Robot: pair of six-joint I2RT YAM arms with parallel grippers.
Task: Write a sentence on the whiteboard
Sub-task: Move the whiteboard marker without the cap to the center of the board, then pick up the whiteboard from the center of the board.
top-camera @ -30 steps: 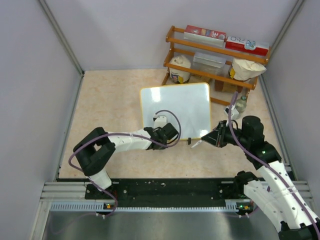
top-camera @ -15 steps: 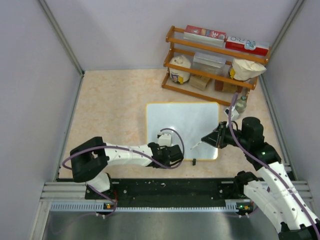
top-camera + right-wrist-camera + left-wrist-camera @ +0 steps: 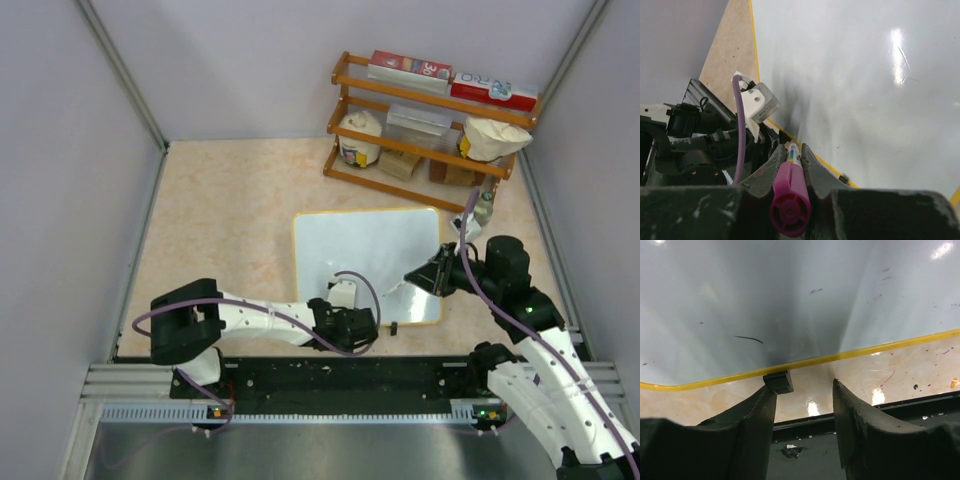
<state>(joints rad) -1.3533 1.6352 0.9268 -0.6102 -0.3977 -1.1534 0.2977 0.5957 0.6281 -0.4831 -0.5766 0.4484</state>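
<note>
One whiteboard: we see it flat on the desk, right of centre, toward the near edge.
Black clip foot: on its near frame, just beside one fingertip.
Left jaws: released, at that near frame.
Right jaws: clenched on a magenta-capped marker, tip above the board's near part.

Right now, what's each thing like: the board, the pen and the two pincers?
whiteboard: lying on the table, no sentence on it, just tiny stray marks.
marker: clamped in the right pincer, front end pointing at the board.
right pincer: shut on the marker.
left pincer: open, at the board's near edge, gripping nothing.
</note>
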